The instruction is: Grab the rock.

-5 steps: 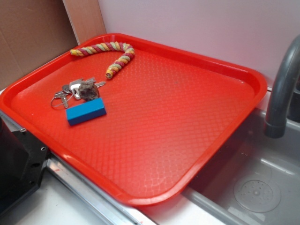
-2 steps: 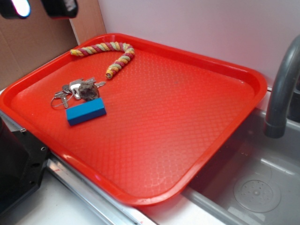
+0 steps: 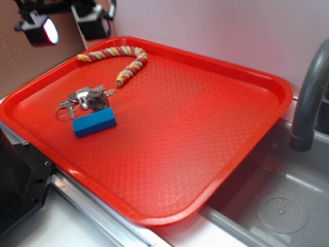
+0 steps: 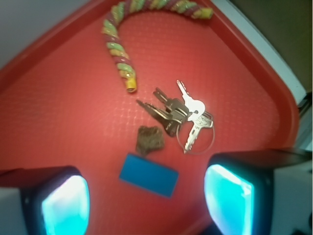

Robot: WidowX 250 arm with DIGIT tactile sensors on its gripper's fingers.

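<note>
The rock [image 3: 96, 101], a small lumpy grey-brown stone, lies on the red tray [image 3: 205, 134] at the left, touching the silver keys [image 3: 77, 98] and just behind the blue block [image 3: 94, 122]. In the wrist view the rock [image 4: 149, 139] sits between the keys [image 4: 183, 115] and the blue block [image 4: 149, 175]. My gripper [image 3: 66, 25] hangs high above the tray's far left corner, well above the rock. It is open and empty, its two fingers wide apart in the wrist view [image 4: 146, 200].
A striped rope toy [image 3: 121, 57] curves along the tray's back left. A grey sink with a faucet [image 3: 308, 98] lies to the right of the tray. A black box [image 3: 18, 180] stands at the tray's front left.
My gripper has come into view at the top left and moved down and to the right. The rock, keys and block have not moved.
</note>
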